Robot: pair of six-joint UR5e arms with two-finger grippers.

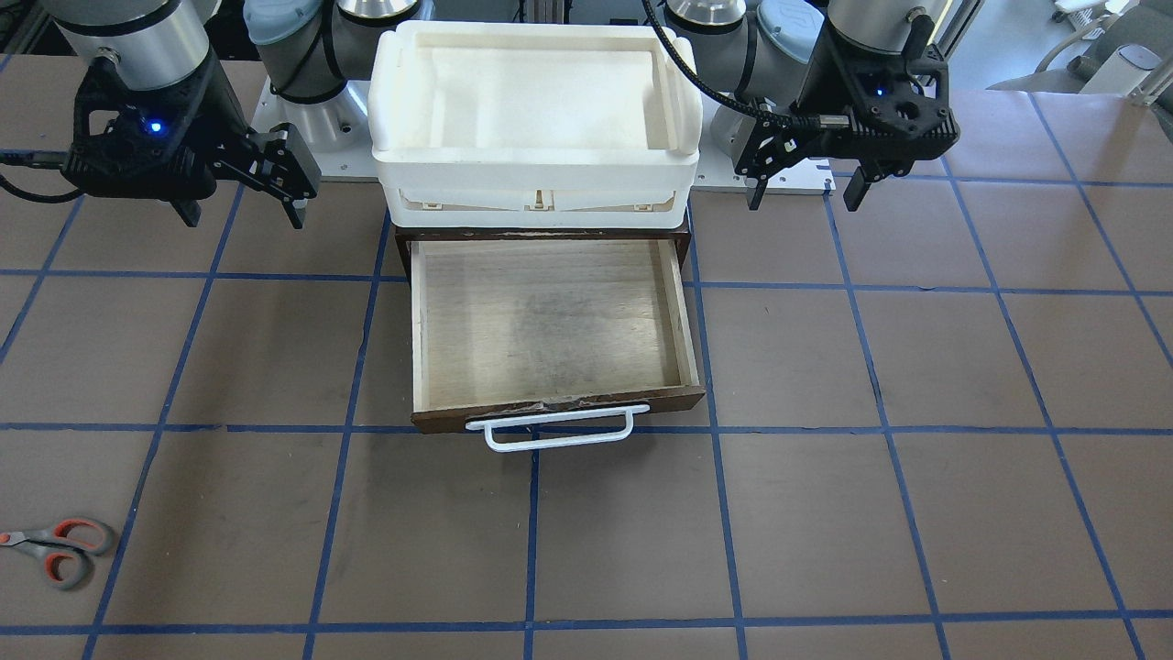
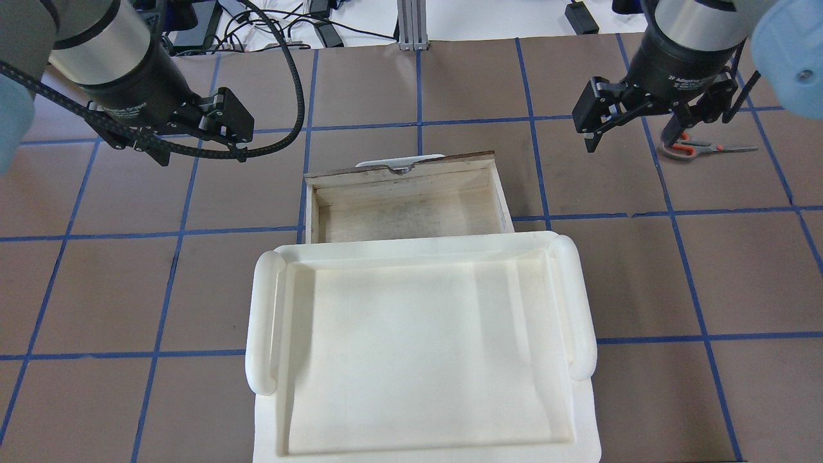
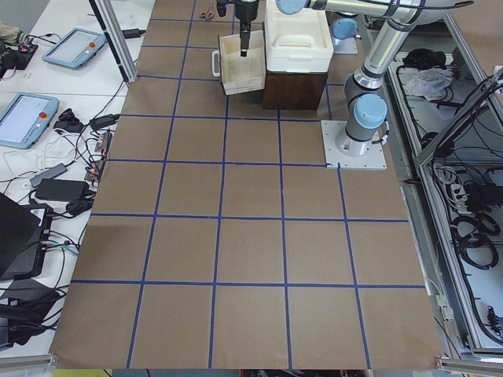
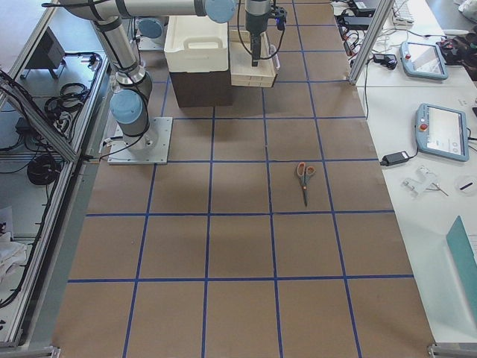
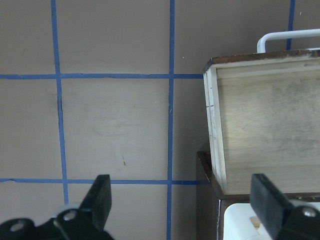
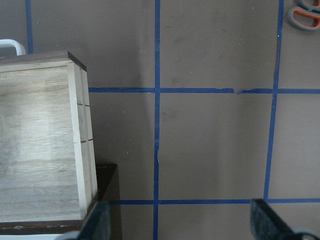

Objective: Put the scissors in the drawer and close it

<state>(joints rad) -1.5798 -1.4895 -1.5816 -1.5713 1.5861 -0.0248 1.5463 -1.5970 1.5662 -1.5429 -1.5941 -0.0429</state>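
Observation:
The scissors (image 1: 57,550) lie flat on the brown table, far toward my right side; they also show in the overhead view (image 2: 697,148), the right side view (image 4: 304,176), and at the top right corner of the right wrist view (image 6: 305,17). The drawer (image 1: 550,321) is pulled open and holds nothing, its white bar handle (image 1: 550,431) facing away from me. My right gripper (image 2: 630,138) is open and empty, hovering between the drawer and the scissors. My left gripper (image 2: 193,138) is open and empty, hovering left of the drawer (image 5: 270,130).
A white plastic tub (image 1: 531,174) sits on top of the dark brown cabinet (image 6: 107,200) that holds the drawer. Blue tape lines grid the brown table (image 1: 916,513). Tablets and cables lie on the white benches beyond the table edge (image 4: 436,130).

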